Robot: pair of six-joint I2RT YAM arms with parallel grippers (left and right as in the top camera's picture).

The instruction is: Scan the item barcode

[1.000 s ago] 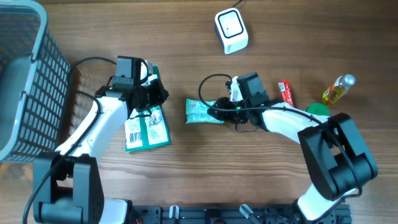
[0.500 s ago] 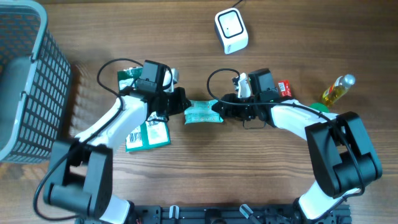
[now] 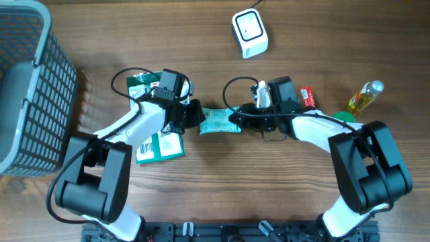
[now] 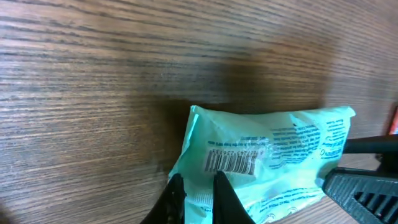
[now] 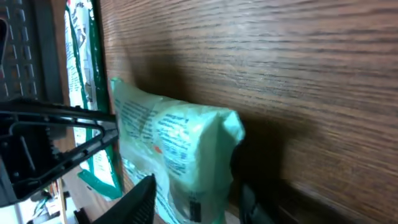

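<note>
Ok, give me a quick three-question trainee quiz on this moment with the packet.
1. True or false: the left gripper and the right gripper each pinch one end of the packet.
2. In the left wrist view, the barcode sits: A) at the left gripper's end of the packet; B) at the right gripper's end; C) nowhere in view.
3. Which white device lies at the top of the overhead view, apart from the packet?
Key: 1 false; 2 A; 3 the scanner.
</note>
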